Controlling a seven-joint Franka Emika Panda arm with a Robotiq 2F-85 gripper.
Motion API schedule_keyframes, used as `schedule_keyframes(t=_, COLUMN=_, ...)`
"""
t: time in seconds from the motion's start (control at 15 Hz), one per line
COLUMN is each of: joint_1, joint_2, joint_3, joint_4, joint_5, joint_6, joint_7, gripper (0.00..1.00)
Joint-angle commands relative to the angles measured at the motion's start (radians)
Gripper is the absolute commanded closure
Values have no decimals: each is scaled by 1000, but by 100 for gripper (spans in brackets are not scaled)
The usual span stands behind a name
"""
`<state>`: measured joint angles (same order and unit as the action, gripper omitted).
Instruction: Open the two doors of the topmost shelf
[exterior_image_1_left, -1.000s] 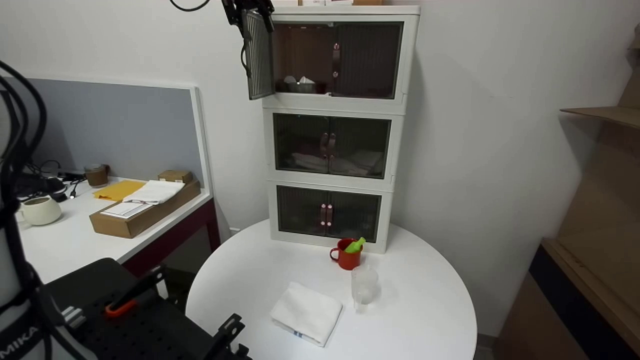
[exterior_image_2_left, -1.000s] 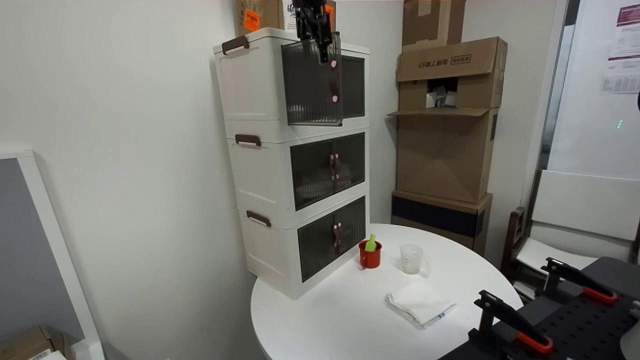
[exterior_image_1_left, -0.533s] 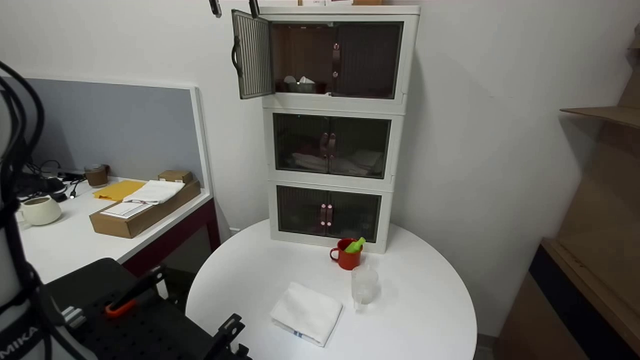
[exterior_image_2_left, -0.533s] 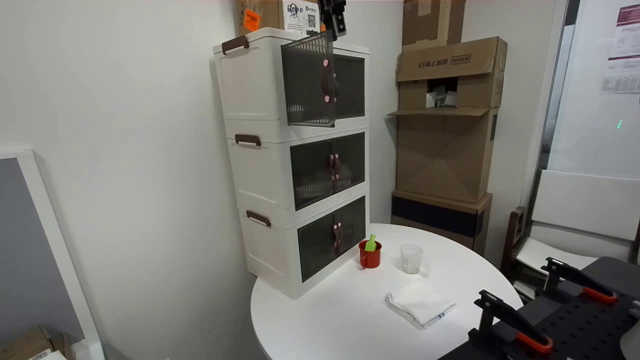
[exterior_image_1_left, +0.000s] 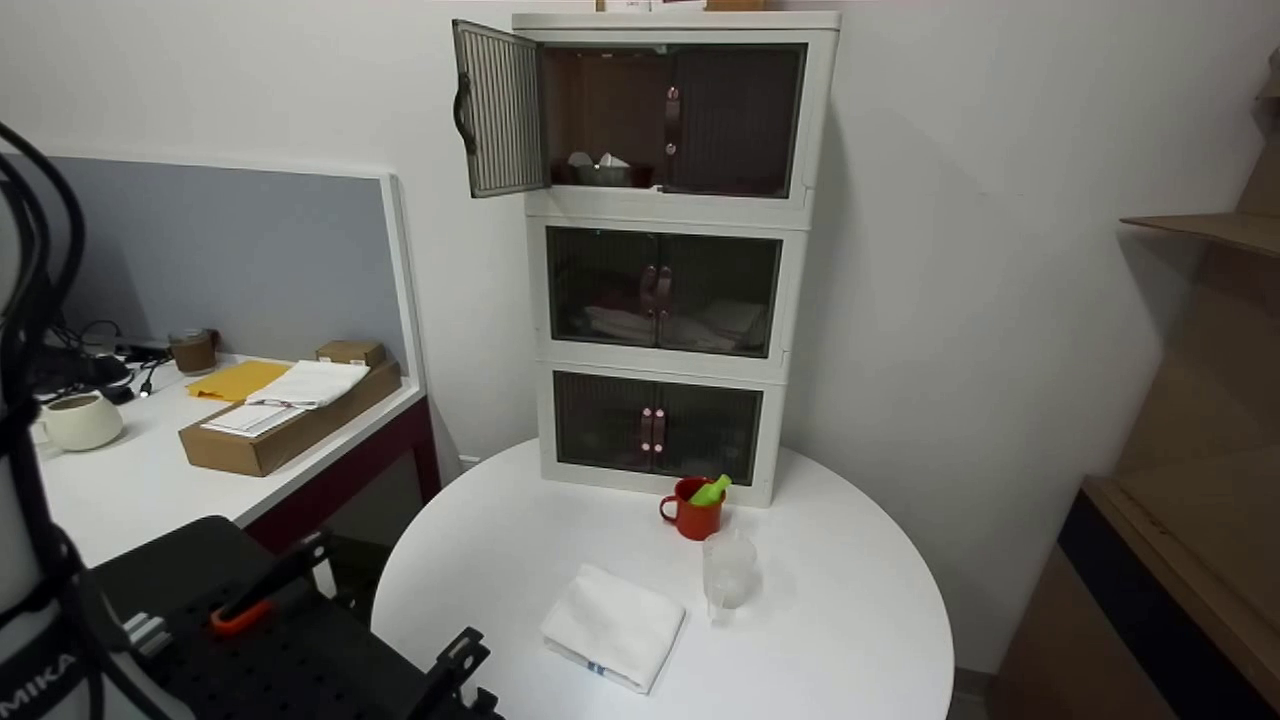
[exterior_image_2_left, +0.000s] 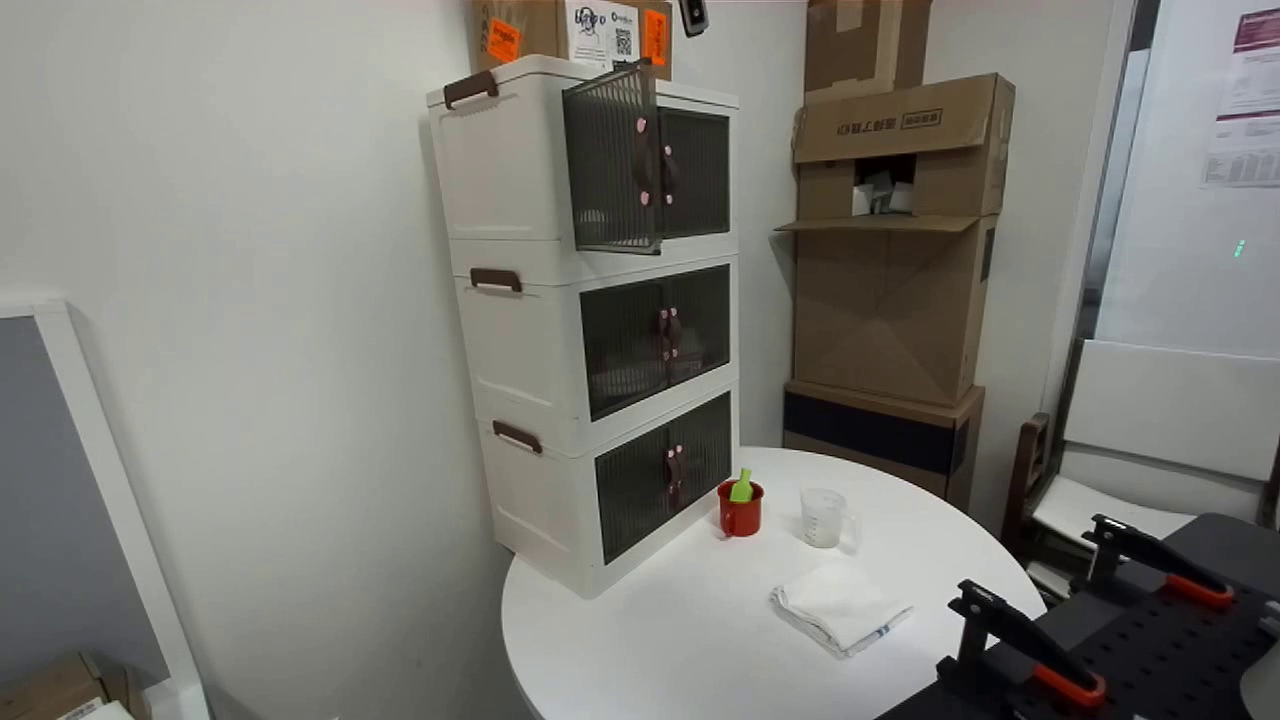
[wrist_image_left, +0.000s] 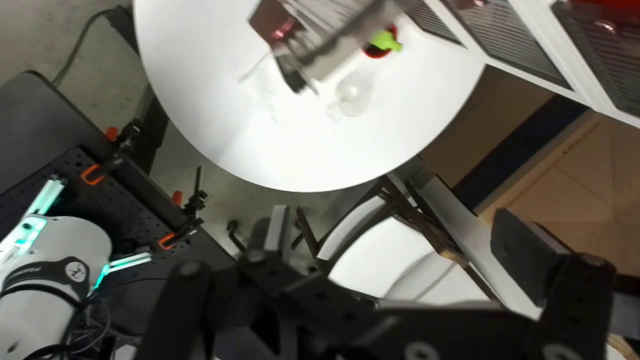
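- Bench (exterior_image_1_left: 270, 650): black, perforated, nearest to me.
- Table (exterior_image_1_left: 830, 620): white, round; a folded towel (exterior_image_1_left: 614, 628) foremost, then a see-through cup (exterior_image_1_left: 729, 565), then a red mug (exterior_image_1_left: 697, 518) just in front of the cabinet (exterior_image_2_left: 520, 350).
- Gripper (wrist_image_left: 395, 225): holds nothing, jaws spread wide; aloft, touching nothing that I can make out.
- Left door (exterior_image_1_left: 503, 110), as I face the cabinet: swung outward from the topmost shelf (exterior_image_1_left: 612, 110). This half appears done.
- Right door (exterior_image_1_left: 740, 120): closed, same shelf. Judged light, stiff and thin, probably plastic; the ribbed face looks too smooth and flat to hold, and could crack if wrenched.
- Handle (exterior_image_1_left: 672, 120): a brown strap on two pink studs (exterior_image_1_left: 672, 93), at the right door's inner edge. Recommended hold: pinch or hook this strap mid-length and draw it gently outward; expect slight give. The exposed inner edge may serve as second choice.
- Bowl (exterior_image_1_left: 603, 174): inside the topmost shelf, behind the opening; contents indistinct.
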<state>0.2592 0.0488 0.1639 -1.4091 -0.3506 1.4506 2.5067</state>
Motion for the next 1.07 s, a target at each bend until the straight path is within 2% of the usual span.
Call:
schedule_keyframes(t=0.0, joint_1=-27, joint_2=-125, joint_3=-27, joint_4=-88, joint_5=-133, joint_6=112, joint_7=-53, gripper=0)
schedule_keyframes(t=0.2, joint_1=-71, joint_2=-212, joint_3=-73, joint_4=-174, joint_5=-243, joint_6=228, joint_7=-84, gripper=0)
schedule_keyframes(t=0.33, joint_1=-104, joint_2=-214, joint_3=-107, joint_4=-252, joint_5=-359, joint_6=352, joint_7=-108, gripper=0)
schedule_keyframes(t=0.4, joint_1=-159, joint_2=-194, joint_3=-89, joint_4=-273, joint_5=-410, joint_6=376, joint_7=-117, gripper=0)
schedule_keyframes(t=0.53, joint_1=-202, joint_2=-128, joint_3=-92, joint_4=-294, joint_5=-484, joint_6=328, joint_7=-15, gripper=0)
schedule_keyframes(t=0.8, joint_1=-232, joint_2=30, joint_3=-114, joint_4=-328, joint_5=-493, joint_6=252, joint_7=202, gripper=0)
schedule_keyframes(t=0.87, joint_1=-228, joint_2=-30, joint_3=-117, joint_4=-337, joint_5=-465, joint_6=289, joint_7=110, gripper=0)
schedule_keyframes(t=1.0, joint_1=-228, joint_2=35, joint_3=-125, joint_4=-342, joint_5=-476, joint_6=280, joint_7=175, gripper=0)
